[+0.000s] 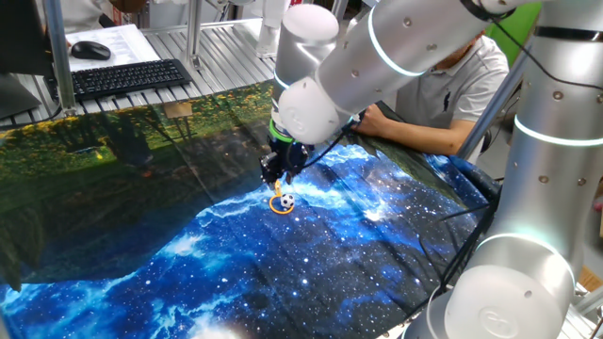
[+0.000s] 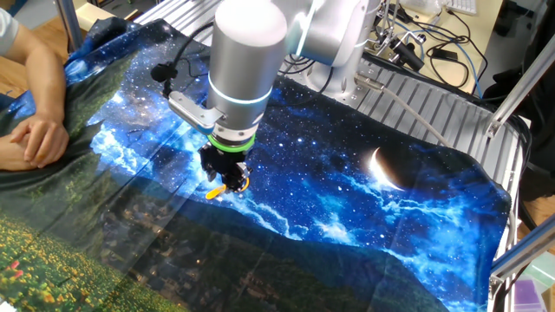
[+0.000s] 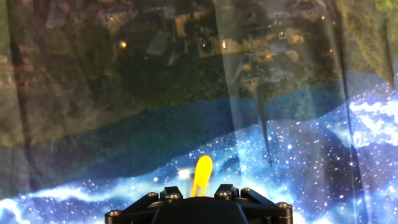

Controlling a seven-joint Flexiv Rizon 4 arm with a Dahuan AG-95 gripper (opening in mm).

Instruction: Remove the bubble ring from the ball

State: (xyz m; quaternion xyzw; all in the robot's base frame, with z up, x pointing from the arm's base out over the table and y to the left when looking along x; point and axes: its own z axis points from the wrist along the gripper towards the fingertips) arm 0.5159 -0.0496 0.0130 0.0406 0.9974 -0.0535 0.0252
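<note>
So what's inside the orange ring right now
The ball sits inside the bubble ring on the cloth. The ring's handle end sticks out past the gripper; whether ring touches ball can't be seen.

Arm: large cylindrical links, matte silver-grey, rounded white end caps; pale mint-white bands ring the joints. Wrist section is a plain silver cylinder with a light band near its lower end, then a green collar. Silver bracket on wrist at 9 o'clock, black cable looping off it. Gripper: black, blocky. Hand view: black housing with round screw heads along its top edge.
</note>
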